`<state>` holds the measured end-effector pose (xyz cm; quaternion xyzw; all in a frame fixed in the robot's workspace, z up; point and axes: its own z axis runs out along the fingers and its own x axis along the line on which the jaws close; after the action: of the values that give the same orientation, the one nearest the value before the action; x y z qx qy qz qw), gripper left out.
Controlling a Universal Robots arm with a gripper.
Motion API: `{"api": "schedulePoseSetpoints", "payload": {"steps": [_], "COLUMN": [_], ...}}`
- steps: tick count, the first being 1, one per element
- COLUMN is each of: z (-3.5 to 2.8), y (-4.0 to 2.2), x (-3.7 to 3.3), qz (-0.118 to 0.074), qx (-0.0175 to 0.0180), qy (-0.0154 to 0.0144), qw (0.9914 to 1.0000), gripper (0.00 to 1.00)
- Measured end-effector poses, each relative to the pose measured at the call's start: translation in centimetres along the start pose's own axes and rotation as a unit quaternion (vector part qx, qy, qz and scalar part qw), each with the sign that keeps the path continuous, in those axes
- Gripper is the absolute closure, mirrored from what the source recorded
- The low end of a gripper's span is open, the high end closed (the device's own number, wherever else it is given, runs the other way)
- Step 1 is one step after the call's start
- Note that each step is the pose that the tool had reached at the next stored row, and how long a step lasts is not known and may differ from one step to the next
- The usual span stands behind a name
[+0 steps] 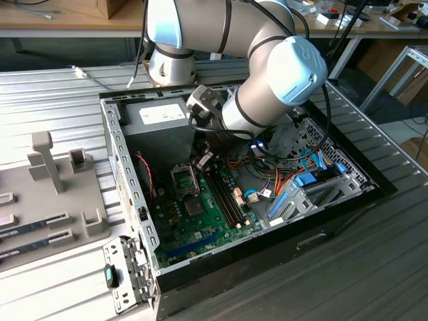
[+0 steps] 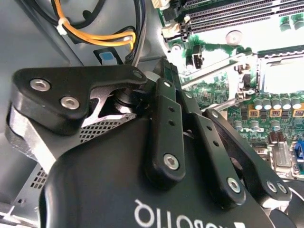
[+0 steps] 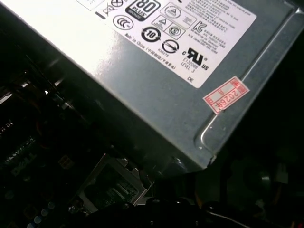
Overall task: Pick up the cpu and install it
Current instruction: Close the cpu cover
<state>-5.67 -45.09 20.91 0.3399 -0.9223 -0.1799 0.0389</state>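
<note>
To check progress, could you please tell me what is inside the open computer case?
A grey power supply, a green motherboard with its socket frame, memory slots and coloured cables. The arm covers part of the board, so what lies beneath it is hidden.

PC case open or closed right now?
Open. The black desktop computer case lies flat with no top panel; the green motherboard and grey power-supply box are exposed.

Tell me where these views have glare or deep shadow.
In the second wrist view, the square socket on the green motherboard is washed out white; in the first wrist view, the grey metal power-supply box glares at its printed label, and the board below lies in shadow.
</note>
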Motion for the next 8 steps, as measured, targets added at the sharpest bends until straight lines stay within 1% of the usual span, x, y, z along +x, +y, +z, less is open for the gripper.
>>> {"api": "schedulePoseSetpoints", "payload": {"steps": [3, 6, 8], "z": [-0.13, -0.40, -0.64], "y": [0.09, 0.22, 0.29], "x": [0.07, 0.15, 0.22], "qz": [-0.001, -0.001, -0.002], "qx": [-0.0005, -0.0023, -0.0045], "qy": [-0.0007, -0.0025, -0.0046], "qw": [1.00000, 0.99999, 0.99998], "gripper": [0.89, 0.89, 0.89]}}
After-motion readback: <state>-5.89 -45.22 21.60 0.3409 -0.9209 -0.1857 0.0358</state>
